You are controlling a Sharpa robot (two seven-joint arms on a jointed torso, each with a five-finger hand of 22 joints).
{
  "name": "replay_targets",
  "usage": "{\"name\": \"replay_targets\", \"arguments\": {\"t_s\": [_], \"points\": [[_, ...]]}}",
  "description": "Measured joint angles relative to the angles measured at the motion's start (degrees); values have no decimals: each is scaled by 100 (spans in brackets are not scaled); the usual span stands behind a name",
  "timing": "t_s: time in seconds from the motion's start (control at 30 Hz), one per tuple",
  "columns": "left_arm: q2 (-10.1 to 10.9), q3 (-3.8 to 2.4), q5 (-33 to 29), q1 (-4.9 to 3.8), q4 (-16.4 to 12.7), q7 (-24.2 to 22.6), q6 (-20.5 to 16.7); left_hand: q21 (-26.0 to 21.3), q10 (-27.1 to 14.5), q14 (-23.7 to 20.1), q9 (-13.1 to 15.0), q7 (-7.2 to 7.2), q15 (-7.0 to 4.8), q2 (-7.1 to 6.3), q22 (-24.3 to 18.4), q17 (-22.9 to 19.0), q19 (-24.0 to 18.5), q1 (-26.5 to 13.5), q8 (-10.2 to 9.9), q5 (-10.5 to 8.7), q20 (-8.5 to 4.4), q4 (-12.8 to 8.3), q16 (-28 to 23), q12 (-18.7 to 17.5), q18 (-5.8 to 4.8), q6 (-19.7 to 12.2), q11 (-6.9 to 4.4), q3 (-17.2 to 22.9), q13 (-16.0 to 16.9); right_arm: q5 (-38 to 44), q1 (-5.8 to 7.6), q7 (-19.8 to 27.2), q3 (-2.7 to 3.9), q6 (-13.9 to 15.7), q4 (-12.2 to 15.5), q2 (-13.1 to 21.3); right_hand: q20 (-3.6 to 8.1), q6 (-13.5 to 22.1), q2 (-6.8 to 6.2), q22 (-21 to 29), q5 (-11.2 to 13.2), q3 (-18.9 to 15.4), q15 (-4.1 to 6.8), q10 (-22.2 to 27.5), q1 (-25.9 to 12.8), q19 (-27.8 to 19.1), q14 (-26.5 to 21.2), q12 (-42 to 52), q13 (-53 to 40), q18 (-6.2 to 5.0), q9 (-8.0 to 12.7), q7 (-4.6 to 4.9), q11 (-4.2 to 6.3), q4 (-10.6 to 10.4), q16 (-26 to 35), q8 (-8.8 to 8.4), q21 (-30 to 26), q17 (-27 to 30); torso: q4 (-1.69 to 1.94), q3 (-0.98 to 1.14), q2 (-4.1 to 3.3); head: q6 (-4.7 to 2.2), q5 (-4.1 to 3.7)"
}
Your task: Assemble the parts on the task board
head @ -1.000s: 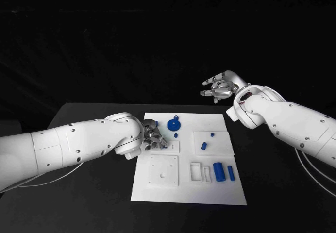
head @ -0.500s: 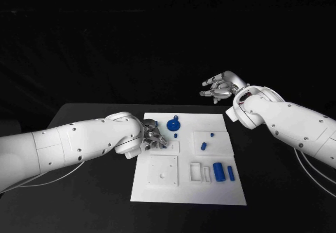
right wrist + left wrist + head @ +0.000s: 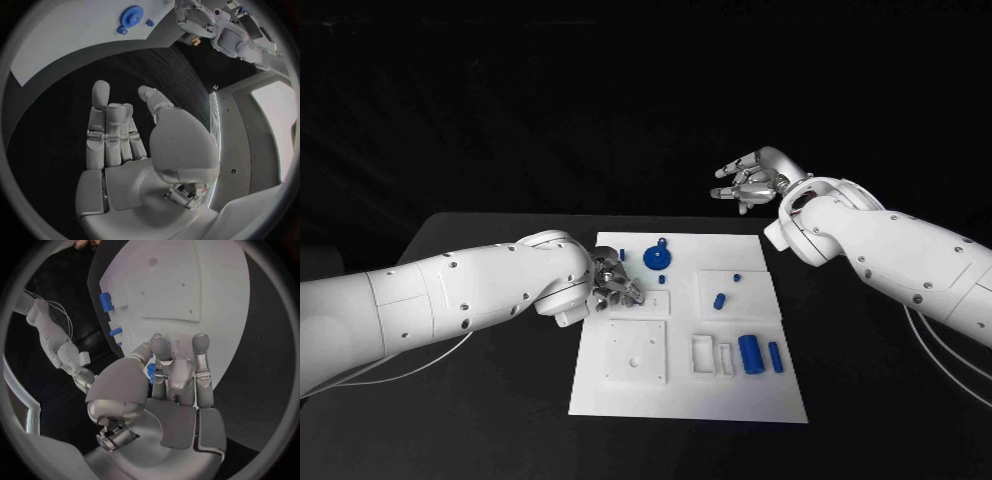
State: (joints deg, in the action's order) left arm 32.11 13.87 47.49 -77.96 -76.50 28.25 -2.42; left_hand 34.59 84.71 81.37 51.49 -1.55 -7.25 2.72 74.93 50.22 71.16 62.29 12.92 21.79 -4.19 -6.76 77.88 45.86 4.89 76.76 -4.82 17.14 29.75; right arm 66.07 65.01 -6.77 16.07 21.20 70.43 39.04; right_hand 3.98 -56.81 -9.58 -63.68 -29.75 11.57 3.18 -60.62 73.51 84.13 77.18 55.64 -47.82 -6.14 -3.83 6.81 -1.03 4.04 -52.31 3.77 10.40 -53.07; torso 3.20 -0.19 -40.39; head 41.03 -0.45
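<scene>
The white task board (image 3: pixel 689 395) lies in the middle of the black table. My left hand (image 3: pixel 615 284) is low over the board's left side, and its curled fingers (image 3: pixel 178 375) pinch a small blue part (image 3: pixel 150 373) against the thumb. On the board are a round blue disc (image 3: pixel 656 260), a short blue peg (image 3: pixel 720 299) and two blue cylinders (image 3: pixel 751 353) side by side. My right hand (image 3: pixel 759 178) is raised beyond the table's far edge, fingers spread (image 3: pixel 115 132), holding nothing.
A white square block with holes (image 3: pixel 635 351) and white slotted pieces (image 3: pixel 710 355) sit on the board's near half. Black table (image 3: pixel 488 420) surrounds the board. My left forearm (image 3: pixel 444 300) stretches across the table's left side.
</scene>
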Motion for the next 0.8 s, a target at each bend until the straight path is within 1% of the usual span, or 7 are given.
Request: {"name": "replay_targets", "arguments": {"t_s": [0.13,0.2,0.3,0.4,0.43,0.57,0.8], "points": [[2,0,-39,0,4,1,30,-9,0,0,-4,-2,0,0,0,-15,0,0,0,-50,0,47,0,0,0,2,0,-47,-12,0,-8,0,0,-4,-5,-2,0,0,22,0,0,0,0,0,-22,0,0,0,0,0,0,0,0,0,0,0,0,0,0,-1,1,1,-4],[4,0,-58,0,6,1,42,-22,0,0,-11,-35,0,-32,-1,-20,0,48,-11,-55,0,100,0,0,0,36,0,-100,-27,0,-13,0,0,-6,-9,-3,0,0,22,0,0,0,0,0,-22,0,0,0,0,0,0,0,0,0,0,0,0,0,0,-1,1,1,-5],[7,0,-87,2,6,1,51,-22,-31,0,-11,-89,0,-34,-1,-33,0,50,-11,-117,0,126,0,0,0,64,-30,-126,-28,0,-21,0,0,-7,-10,-3,0,0,23,0,0,0,0,0,-22,0,0,0,0,0,0,0,0,0,0,0,0,0,1,-1,1,1,-5],[18,1,-113,2,-3,-3,52,-22,-75,0,-11,-135,0,-36,-1,-38,0,48,-11,-275,0,196,0,0,0,92,-74,-196,-36,0,-27,0,0,-8,-11,-3,0,0,23,0,0,0,0,0,-22,0,0,0,0,0,0,0,0,0,0,0,0,0,0,-4,1,1,-8],[25,1,-122,2,-7,-6,52,-41,-83,0,-11,-183,0,-38,-1,-44,0,46,-11,-322,0,224,0,0,0,140,-83,-224,-36,0,-29,0,0,-8,-11,-3,0,0,22,0,0,0,0,0,-22,0,0,0,0,0,0,0,0,0,0,0,0,1,0,-4,1,1,-9],[78,-1,-156,2,-42,-15,49,-44,-92,0,-24,-268,0,-130,-1,-77,0,-46,-10,-522,0,352,-6,0,-1,211,-92,-349,-59,-3,-37,2,0,-8,-12,4,0,0,22,0,0,0,0,0,-22,0,0,0,0,0,0,0,0,0,0,0,0,4,0,-8,1,-8,-18],[187,-16,-174,-4,-141,-36,40,-70,-92,0,-45,-266,0,-326,-2,-107,0,-117,-9,-868,0,667,-23,-29,0,182,-92,-486,-90,-10,-50,7,0,-7,-1,20,0,0,22,0,1,0,0,0,-22,0,0,0,0,0,0,0,0,0,0,0,0,4,5,-7,4,-17,-25]]}}
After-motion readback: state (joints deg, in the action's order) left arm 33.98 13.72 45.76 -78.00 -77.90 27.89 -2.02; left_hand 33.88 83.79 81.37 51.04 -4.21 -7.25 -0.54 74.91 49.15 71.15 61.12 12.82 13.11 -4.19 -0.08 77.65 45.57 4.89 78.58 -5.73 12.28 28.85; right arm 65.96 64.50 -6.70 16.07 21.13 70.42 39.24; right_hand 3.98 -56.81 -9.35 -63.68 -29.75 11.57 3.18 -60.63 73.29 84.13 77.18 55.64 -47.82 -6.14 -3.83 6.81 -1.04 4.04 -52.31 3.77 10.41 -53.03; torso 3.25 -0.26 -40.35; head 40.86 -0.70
